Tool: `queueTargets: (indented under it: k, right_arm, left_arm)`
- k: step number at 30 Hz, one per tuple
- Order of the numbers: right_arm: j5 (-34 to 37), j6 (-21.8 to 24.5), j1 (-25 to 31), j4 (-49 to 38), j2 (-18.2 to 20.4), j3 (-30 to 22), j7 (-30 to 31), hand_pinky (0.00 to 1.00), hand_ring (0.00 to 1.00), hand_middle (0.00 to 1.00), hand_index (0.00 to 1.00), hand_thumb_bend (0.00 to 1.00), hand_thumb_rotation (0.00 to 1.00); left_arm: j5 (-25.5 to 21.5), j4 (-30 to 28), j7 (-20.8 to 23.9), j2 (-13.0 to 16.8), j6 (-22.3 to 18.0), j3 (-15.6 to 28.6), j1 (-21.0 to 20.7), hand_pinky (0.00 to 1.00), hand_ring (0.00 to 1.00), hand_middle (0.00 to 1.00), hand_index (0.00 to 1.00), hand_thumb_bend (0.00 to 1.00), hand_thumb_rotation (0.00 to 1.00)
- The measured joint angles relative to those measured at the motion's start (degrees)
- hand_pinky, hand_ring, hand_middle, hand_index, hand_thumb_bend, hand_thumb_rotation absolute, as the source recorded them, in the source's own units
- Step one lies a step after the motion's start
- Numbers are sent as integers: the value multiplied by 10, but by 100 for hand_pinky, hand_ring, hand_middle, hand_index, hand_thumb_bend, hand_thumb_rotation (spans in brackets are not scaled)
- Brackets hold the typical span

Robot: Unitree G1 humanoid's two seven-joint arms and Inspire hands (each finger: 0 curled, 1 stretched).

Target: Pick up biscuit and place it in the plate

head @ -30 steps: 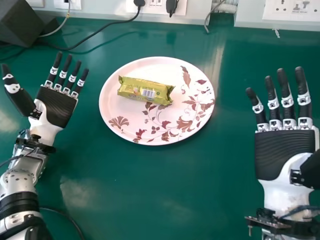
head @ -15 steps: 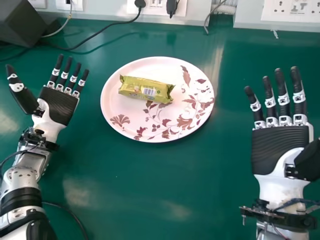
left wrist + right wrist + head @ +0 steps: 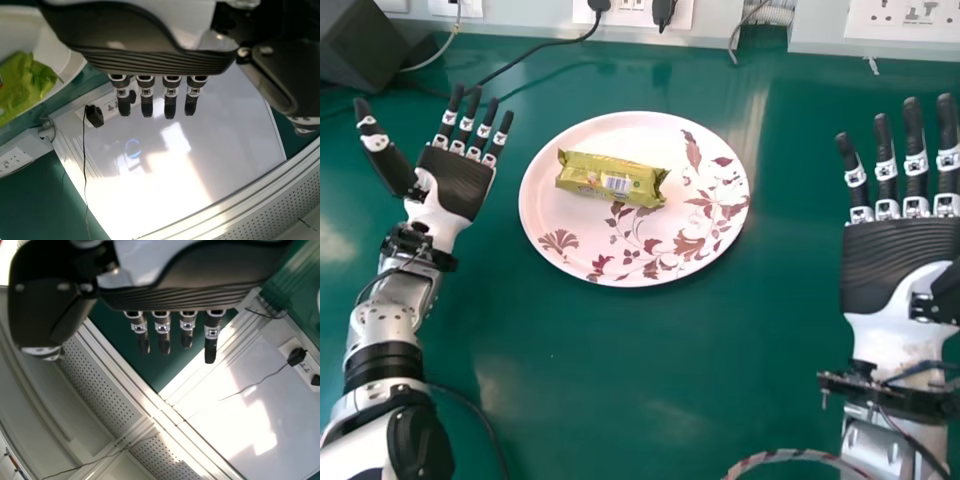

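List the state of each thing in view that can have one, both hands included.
Biscuit packet: wrapped, lying on the plate, not held.
Plate: face up on the table, bearing the packet.
Left hand: open, palm up, empty, fingers straight.
Right hand: open, palm up, empty, fingers straight.
Black plug: plugged into the wall panel.

Biscuit packet [image 3: 595, 180]: one, yellow-green wrapper, barcode showing; lying flat, slightly aslant, on the plate's far left part. Plate [image 3: 640, 135]: one, round, pale pink, brown-red leaf and flower pattern; upright, nearer the far edge of the green surface [image 3: 620, 390].
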Motion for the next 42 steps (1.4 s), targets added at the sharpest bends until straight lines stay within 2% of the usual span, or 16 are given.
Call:
queueTargets:
  k: [2,6,17,21,26,36,39,42]
  right_arm:
    - [6,3,-14,16,-3,-12,9,82,91,97,100,78,61]
    - [15,8,-47,51,-8,-38,26,83,92,98,100,77,63]
    - [41,22,-119,128,-16,-94,49,84,93,99,100,77,62]
    - [47,27,-142,149,-21,-108,57,84,93,100,100,77,61]
    - [50,28,-182,198,-32,-129,79,83,92,99,100,77,59]
    - [57,38,-235,276,-50,-163,116,78,91,100,100,77,62]
    - [58,38,-248,293,-51,-171,125,75,90,99,100,76,64]
    - [58,38,-253,302,-52,-177,133,74,88,98,100,76,62]
  left_arm:
    - [4,11,8,-1,-6,-1,-11,90,97,100,100,100,84]
    - [9,46,20,-3,-18,-1,-40,92,97,100,100,100,85]
    - [23,116,36,-7,-59,2,-80,88,96,100,100,100,86]
    - [23,127,38,-9,-66,5,-92,91,97,100,100,100,86]
    - [23,154,39,-9,-75,12,-111,86,95,100,100,100,87]
    - [46,207,49,-12,-113,17,-140,90,97,100,100,100,91]
    - [51,216,50,-16,-120,17,-157,92,96,100,100,100,90]
    - [54,218,52,-19,-123,17,-178,93,97,100,100,100,92]
